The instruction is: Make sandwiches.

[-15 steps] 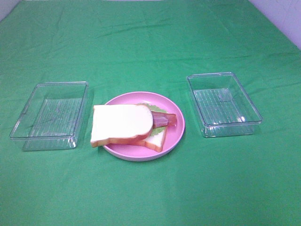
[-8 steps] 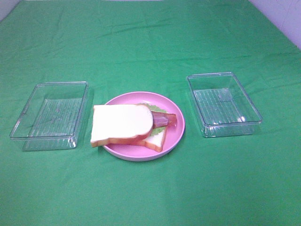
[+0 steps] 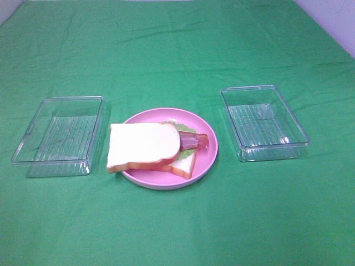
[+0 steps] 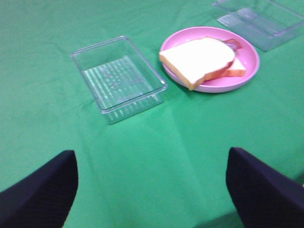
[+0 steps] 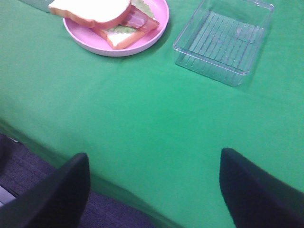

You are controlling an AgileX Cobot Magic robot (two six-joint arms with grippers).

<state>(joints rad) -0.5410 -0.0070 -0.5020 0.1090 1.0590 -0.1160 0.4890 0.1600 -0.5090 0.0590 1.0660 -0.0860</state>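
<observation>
The sandwich [image 3: 143, 145] lies on a round pink plate [image 3: 209, 151] at the table's middle. Its top bread slice is shifted left and overhangs the plate's left rim. Under it a red-brown bacon strip [image 3: 194, 140] and pale green lettuce [image 3: 190, 149] stick out to the right over the bottom slice [image 3: 184, 165]. Ham and cheese are hidden. Neither gripper shows in the exterior view. The left gripper [image 4: 149, 159] is open and empty, well back from the sandwich [image 4: 197, 57]. The right gripper [image 5: 153, 159] is open and empty near the table's front edge, back from the sandwich [image 5: 92, 9].
An empty clear tray [image 3: 58, 134] stands left of the plate, another [image 3: 263, 122] right of it. Both show in the wrist views, left tray [image 4: 118, 78] and right tray [image 5: 223, 42]. Green cloth covers the table; its front edge [image 5: 47, 149] runs below the right gripper.
</observation>
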